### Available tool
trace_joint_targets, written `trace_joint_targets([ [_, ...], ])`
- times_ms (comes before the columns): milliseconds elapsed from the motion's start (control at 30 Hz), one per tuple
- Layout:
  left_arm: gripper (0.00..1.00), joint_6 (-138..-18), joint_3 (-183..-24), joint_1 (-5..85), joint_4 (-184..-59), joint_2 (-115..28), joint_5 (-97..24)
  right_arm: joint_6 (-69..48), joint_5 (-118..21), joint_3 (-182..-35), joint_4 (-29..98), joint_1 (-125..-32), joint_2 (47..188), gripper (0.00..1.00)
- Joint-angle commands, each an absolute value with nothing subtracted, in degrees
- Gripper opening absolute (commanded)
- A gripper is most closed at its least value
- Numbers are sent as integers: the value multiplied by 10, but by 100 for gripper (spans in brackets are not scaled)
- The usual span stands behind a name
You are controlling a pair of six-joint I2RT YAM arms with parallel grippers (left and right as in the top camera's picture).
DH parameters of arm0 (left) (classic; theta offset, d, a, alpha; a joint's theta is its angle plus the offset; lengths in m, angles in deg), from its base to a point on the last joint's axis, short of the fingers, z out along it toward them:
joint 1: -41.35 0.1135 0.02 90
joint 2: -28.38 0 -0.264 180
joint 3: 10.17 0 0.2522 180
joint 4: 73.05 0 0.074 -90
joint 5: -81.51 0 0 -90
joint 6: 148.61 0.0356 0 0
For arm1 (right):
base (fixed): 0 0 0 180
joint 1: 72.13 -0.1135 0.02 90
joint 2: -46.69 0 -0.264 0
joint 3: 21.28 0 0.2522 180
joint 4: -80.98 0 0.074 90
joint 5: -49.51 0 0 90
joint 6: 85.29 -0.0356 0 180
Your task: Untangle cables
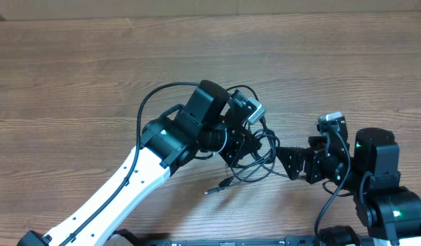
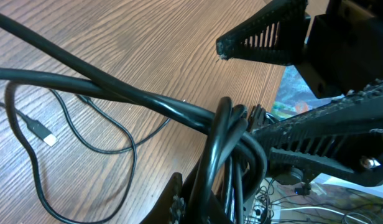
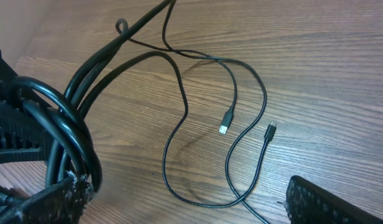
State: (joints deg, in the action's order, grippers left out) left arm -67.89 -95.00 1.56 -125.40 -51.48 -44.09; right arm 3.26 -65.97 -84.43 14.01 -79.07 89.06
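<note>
The cables [image 1: 262, 158] are thin black cords, partly coiled and partly in loose loops on the wooden table. My left gripper [image 1: 236, 142] is shut on the coiled part [image 2: 232, 149], which runs up between its jaws [image 2: 222, 208]. My right gripper [image 1: 290, 162] is open just right of the coil; one of its fingers touches the coil [image 3: 70, 134]. Between the right gripper's fingers [image 3: 185, 211] loose loops lie flat, with a silver-tipped plug [image 3: 224, 126] and a small black plug [image 3: 270, 129]. A silver-tipped plug also shows in the left wrist view [image 2: 47, 137].
The wooden table [image 1: 74, 61] stretches bare to the left and far side. A loose plug end [image 1: 209, 191] lies near the front edge. A thicker black wire [image 1: 152, 96] arcs off the left arm. The right arm's base [image 1: 391, 198] stands at the front right.
</note>
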Motion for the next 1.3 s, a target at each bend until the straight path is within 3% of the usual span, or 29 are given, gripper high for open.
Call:
trace_joint_targets([
  [0,4,-667,-957,-6,-1241,-518,-485,37,-672,-845,149,-793,888,100],
  [433,4,-668,-957,-42,-1235,-520,-471,38,-675,-845,171,-793,888,100],
  [667,4,-667,-957,-49,-1235,-520,-500,36,-603,-845,176,-793,889,100],
  [1267,4,-649,-957,-49,-1209,-520,-701,-78,-409,-845,165,-793,928,100],
])
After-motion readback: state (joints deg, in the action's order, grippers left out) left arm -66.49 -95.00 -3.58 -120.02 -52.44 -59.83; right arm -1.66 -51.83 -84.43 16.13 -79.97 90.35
